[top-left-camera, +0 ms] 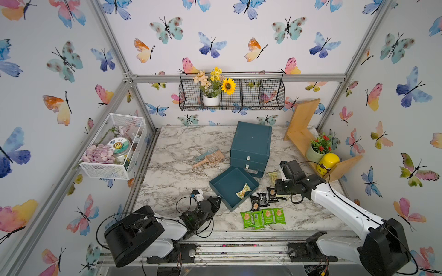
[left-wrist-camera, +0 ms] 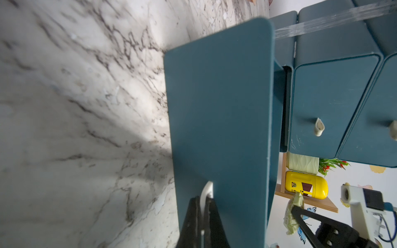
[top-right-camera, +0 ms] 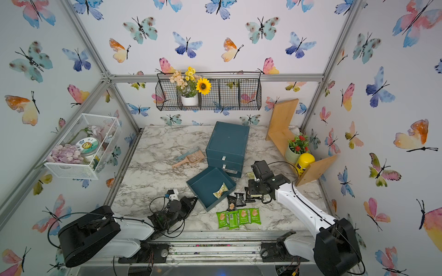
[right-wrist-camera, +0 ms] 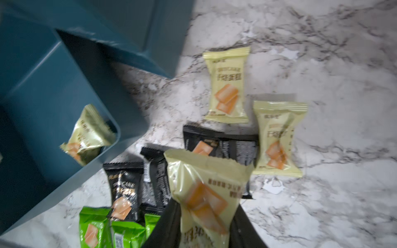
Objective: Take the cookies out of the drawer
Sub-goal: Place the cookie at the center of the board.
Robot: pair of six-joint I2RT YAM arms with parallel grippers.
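Note:
The teal drawer (top-left-camera: 221, 185) lies out of its cabinet (top-left-camera: 251, 143) on the marble table, with one pale yellow cookie packet (top-left-camera: 243, 191) inside it against the wall. My left gripper (left-wrist-camera: 203, 198) is shut on the drawer's white handle (left-wrist-camera: 207, 187) at its front face. Just right of the drawer, my right gripper (right-wrist-camera: 204, 206) hovers above the table, holding a pale yellow cookie packet (right-wrist-camera: 206, 184). Below it lie black packets (right-wrist-camera: 123, 189), green packets (top-left-camera: 263, 217) and two pale yellow packets (right-wrist-camera: 227, 85).
Two plastic scoops (top-left-camera: 210, 157) lie left of the cabinet. A wooden shelf (top-left-camera: 303, 133) with a potted plant and a yellow jar (top-left-camera: 327, 163) stands at the right. A white wire basket (top-left-camera: 112, 148) hangs on the left wall, and a black one (top-left-camera: 232, 93) on the back wall.

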